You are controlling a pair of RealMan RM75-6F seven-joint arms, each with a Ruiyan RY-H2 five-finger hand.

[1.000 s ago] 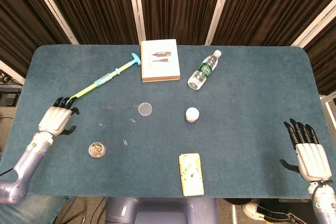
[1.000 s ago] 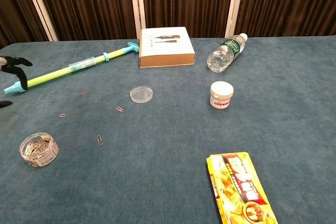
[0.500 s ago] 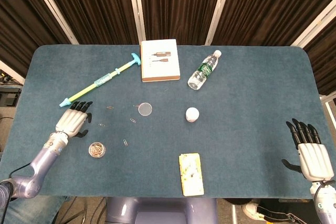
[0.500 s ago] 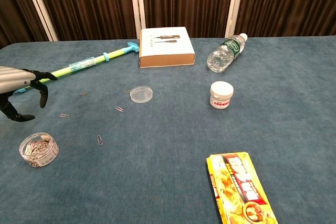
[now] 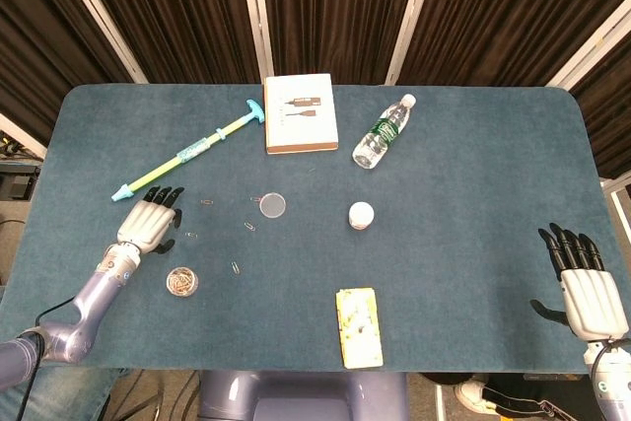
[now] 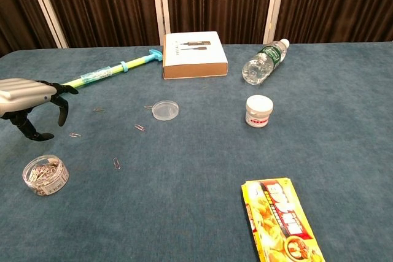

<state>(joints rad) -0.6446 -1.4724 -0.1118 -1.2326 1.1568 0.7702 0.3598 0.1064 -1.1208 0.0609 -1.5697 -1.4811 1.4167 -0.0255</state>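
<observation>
Left hand (image 5: 148, 222) held empty, fingers spread, near paper-clip tub (image 5: 181, 281), right hand (image 5: 588, 285) likewise spread, snack packet (image 6: 284, 215) lettering unreadable.

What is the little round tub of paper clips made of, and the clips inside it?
The tub looks like clear, glossy plastic: you see the clips through its wall. The paper clips look like thin shiny metal wire, silvery and glinting, though a coated finish can't be ruled out.

Yellow-green stick (image 5: 187, 153) with blue ends; white jar (image 6: 259, 110), label perhaps red; blue table (image 5: 463, 175).
</observation>
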